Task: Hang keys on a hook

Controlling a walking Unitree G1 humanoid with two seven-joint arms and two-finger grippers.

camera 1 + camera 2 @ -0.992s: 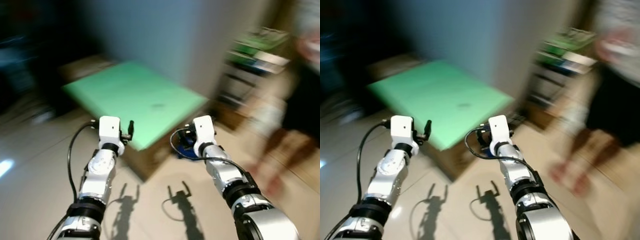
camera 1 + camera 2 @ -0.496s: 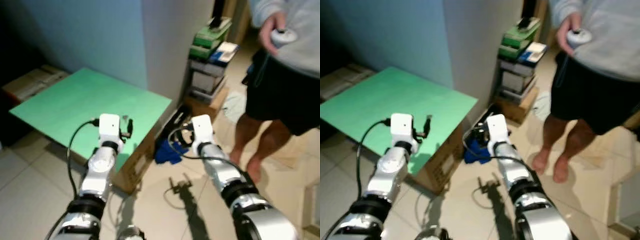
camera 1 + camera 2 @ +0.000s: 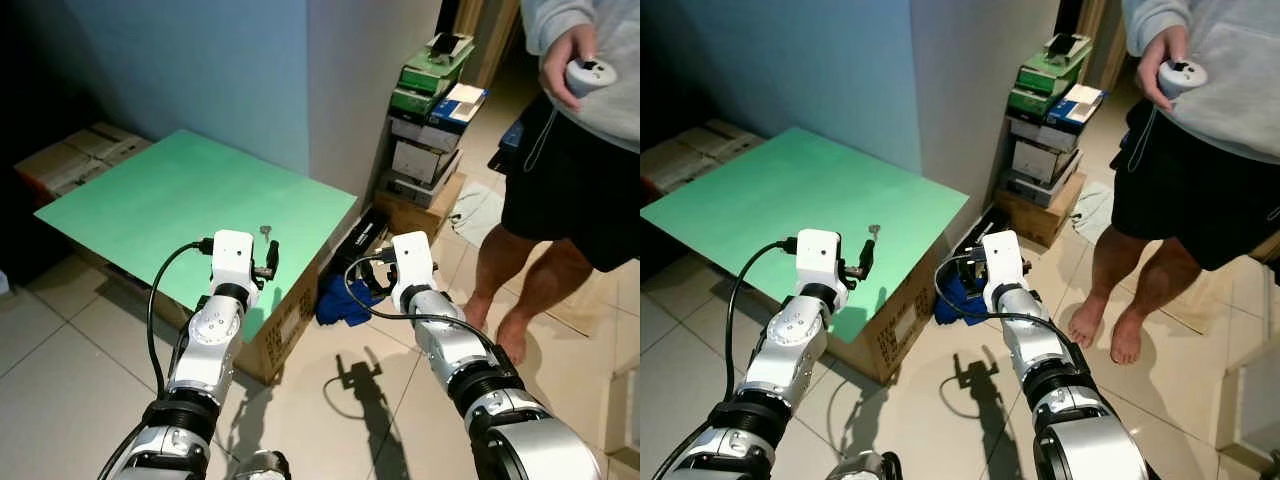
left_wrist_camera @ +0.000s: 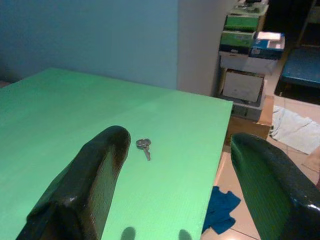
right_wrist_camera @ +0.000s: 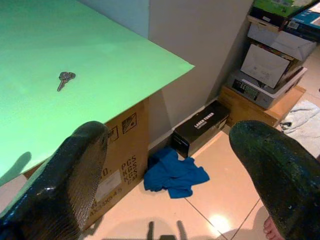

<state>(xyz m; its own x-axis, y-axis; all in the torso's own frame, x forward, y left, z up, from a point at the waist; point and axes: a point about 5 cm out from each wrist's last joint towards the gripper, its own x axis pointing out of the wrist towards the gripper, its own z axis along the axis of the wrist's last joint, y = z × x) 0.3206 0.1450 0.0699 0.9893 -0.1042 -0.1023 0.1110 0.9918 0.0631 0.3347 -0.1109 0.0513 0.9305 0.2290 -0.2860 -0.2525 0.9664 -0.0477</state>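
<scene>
The left claw (image 4: 172, 195) is spread wide and holds nothing; it hovers above the near edge of the green tabletop (image 3: 150, 205). The right claw (image 5: 180, 185) is wide too, over the floor near a blue cloth (image 5: 175, 172). One key (image 4: 144, 146) lies flat on the tabletop, at 12 o'clock from the left claw. I judge nothing is done yet: picking and hanging remain.
</scene>
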